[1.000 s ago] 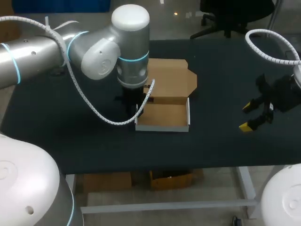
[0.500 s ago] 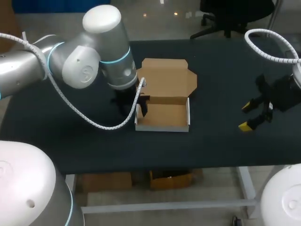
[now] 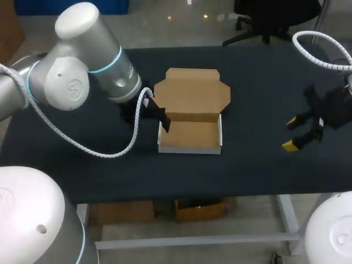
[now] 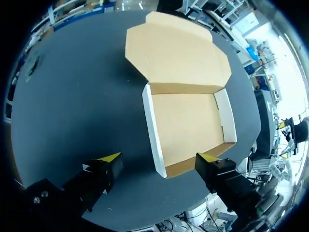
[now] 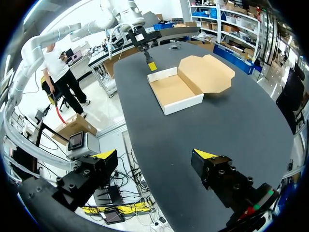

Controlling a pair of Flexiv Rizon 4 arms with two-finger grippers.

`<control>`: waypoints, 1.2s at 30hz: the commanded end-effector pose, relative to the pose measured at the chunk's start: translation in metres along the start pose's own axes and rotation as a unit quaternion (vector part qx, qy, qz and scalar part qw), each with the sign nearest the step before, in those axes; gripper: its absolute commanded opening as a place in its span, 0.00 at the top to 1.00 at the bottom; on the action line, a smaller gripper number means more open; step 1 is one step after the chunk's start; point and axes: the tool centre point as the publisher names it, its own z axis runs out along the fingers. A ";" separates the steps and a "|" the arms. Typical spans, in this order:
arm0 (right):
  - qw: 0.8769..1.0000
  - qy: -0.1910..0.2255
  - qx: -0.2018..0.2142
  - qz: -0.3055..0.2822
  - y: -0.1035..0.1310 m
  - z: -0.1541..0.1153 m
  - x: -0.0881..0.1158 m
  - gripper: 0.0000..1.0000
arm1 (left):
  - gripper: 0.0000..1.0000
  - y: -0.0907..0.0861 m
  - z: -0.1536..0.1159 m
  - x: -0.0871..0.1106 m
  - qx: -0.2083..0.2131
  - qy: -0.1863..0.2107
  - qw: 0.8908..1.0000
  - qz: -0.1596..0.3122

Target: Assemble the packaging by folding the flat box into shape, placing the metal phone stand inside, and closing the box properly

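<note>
The cardboard box [image 3: 190, 136] stands folded as an open tray with white outer walls, near the middle of the black table. Its brown lid [image 3: 192, 93] lies flat and open behind it. Nothing is inside the tray, and the metal phone stand lies at the table's far left. My left gripper [image 3: 155, 116] hangs open at the tray's left wall. In the left wrist view the box [image 4: 188, 125] lies ahead of the gripper [image 4: 158, 158], one corner between the spread fingers and touching neither. My right gripper [image 3: 290, 135] stays open above the table's right side, well clear of the box [image 5: 175, 90].
The black table [image 3: 82, 159] carries only the box and the phone stand. Its front edge runs close below the tray. Bare cloth stretches between the box and my right gripper [image 5: 154, 155]. My left arm's white cable loops down to the left of the tray.
My left arm has risen a little at the tray's left wall, and its fingers have spread apart. The box and my right arm have stayed put.
</note>
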 end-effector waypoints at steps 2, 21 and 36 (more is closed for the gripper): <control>1.000 0.004 -0.004 -0.002 0.000 -0.004 0.000 0.00 | 0.00 0.016 -0.017 -0.005 0.020 0.031 0.999 0.028; 1.000 0.003 -0.018 0.004 -0.001 -0.012 0.001 0.00 | 0.00 0.057 -0.069 -0.009 0.068 0.080 0.970 0.219; 1.000 -0.002 -0.026 0.015 -0.001 -0.019 -0.001 0.00 | 0.00 0.088 -0.107 -0.025 0.113 0.064 0.954 0.270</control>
